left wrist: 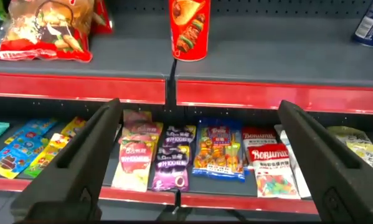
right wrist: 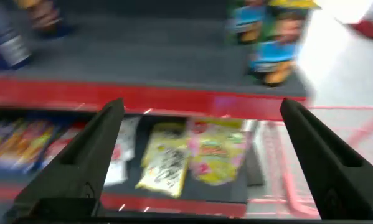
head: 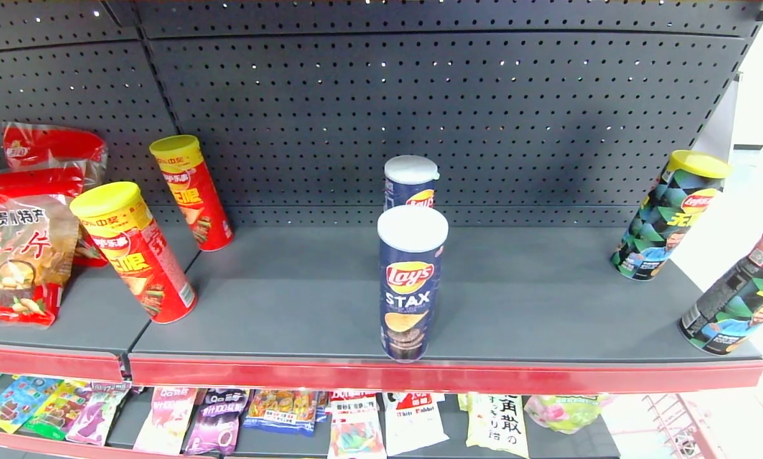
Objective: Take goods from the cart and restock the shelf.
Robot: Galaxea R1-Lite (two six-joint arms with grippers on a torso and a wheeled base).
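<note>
The left gripper (left wrist: 200, 107) and the right gripper (right wrist: 202, 106) are both spread wide (nothing between them). A blue can (head: 412, 284) stands mid-frame on the shelf (head: 547, 299). It looks like a fetching step: next, reach to the cart (head: 674, 414), lower right, I think.

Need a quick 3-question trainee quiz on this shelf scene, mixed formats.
1. How many blue cans stand on the upper shelf?
2. True or false: the left end effector is holding a can.
3. The red cans are capped in: A white, B yellow, C green.
Key: 1 two; 2 false, it is open and empty; 3 B.
</note>
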